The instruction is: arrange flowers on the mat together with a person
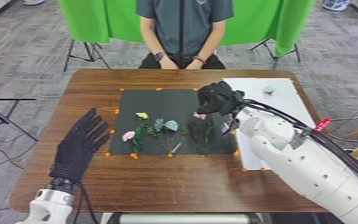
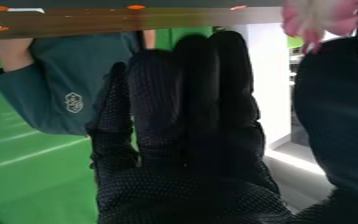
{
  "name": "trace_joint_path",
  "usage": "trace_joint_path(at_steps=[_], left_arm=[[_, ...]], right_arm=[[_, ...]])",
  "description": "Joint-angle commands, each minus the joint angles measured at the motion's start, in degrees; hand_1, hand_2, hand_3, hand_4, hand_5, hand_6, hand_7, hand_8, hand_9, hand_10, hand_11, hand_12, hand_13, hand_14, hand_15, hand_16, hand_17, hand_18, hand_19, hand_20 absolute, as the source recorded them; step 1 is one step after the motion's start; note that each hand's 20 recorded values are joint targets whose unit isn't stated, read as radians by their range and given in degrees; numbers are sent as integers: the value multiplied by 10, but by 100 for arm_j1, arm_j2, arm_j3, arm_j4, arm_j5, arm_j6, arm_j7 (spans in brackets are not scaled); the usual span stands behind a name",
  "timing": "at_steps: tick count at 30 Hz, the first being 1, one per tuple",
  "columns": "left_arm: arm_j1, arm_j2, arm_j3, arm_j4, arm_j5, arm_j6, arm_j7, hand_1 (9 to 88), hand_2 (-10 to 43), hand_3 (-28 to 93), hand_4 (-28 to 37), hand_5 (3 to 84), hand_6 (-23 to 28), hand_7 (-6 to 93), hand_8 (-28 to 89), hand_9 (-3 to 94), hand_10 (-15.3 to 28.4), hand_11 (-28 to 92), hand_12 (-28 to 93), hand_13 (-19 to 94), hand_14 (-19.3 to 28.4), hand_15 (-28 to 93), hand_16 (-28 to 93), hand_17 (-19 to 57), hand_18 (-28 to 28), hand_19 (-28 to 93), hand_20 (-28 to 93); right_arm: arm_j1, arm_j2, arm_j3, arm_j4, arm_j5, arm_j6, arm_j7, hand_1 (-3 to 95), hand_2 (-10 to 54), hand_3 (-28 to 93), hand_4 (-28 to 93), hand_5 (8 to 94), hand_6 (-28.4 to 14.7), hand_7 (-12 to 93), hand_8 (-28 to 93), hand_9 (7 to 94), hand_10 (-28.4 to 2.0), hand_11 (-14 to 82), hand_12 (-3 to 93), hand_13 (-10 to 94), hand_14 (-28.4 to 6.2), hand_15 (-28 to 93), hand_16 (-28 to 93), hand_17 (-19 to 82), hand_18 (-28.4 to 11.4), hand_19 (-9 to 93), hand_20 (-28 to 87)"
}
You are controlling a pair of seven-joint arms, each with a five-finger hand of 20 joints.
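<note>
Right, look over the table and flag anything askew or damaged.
Nothing looks spilled or plainly damaged. The one thing that stands out is what looks like a pale green flower on the white board at the right, apart from the other flowers on the black mat; it may simply be waiting its turn.

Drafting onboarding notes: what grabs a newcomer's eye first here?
Probably the bright green cloth behind the table, across the top of the head view. Then the black mat mid-table with its small flowers, and the black-gloved right hand over its far right corner.
</note>
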Motion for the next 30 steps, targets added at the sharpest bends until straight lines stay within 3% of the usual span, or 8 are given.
trace_joint_path(at_steps=[1,4,9,14,23,30], left_arm=[[23,-35,-18,44,4,-75,-80,285,-48,667,-240,257,17,177,-91,188,93,149,168,172,109,128,77,-113,193,376,110],[18,-6,2,42,-10,-45,-64,286,-47,666,-240,257,18,177,-91,188,93,149,168,172,109,127,77,-113,193,376,110],[51,8,12,32,-30,-18,-26,287,-45,662,-240,257,18,177,-91,189,96,153,168,172,111,131,77,-113,193,376,110],[79,2,4,23,-30,-30,-9,284,-41,657,-242,258,19,176,-91,189,97,153,167,172,112,132,76,-113,195,378,110],[71,6,8,31,-42,-27,-10,281,-39,657,-246,259,20,175,-90,191,99,151,166,173,115,134,75,-115,197,380,109],[51,-11,2,39,-34,-25,-31,279,-37,656,-248,261,21,174,-90,192,100,150,167,173,117,136,75,-116,199,382,108]], right_arm=[[120,-172,-153,109,120,123,72,422,-95,637,-283,603,20,621,109,684,-97,610,404,659,-82,780,276,243,-180,737,467],[102,-163,-153,93,118,108,93,470,-95,597,-283,641,26,637,121,712,-93,619,421,689,-83,792,288,256,-179,743,465],[72,-115,-71,49,181,-55,-9,434,-95,741,-283,672,30,618,121,756,-86,602,423,713,-78,785,292,266,-176,747,459],[58,-105,-34,54,155,-89,-91,432,-95,796,-283,695,24,574,114,764,-86,571,460,715,-79,781,296,266,-177,748,459],[36,-109,40,35,119,-223,-254,425,-94,820,-244,749,15,446,60,783,-80,507,498,718,-80,771,295,266,-177,744,462],[35,-109,51,43,117,-228,-285,424,-86,822,-231,752,20,421,36,788,-81,490,503,717,-80,764,297,265,-179,742,463]])
